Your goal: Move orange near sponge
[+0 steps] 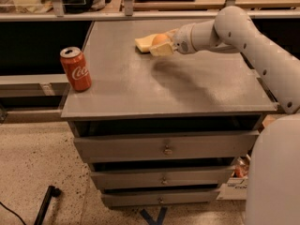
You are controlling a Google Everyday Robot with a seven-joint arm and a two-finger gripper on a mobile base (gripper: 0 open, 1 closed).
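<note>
Nearest are the drawers [164, 146] under the counter [197, 93]. A red Coca-Cola can [76, 69] stands upright near the counter's front left edge. Further back, the gripper [162, 44] reaches in from the right, its fingers opening around the orange [160, 39], just beside the sponge [142, 43] lying flat behind it.

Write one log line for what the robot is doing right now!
tool: over back of cabinet top, opening around orange | sponge: right beside orange | cola can: upright, front-left corner
</note>
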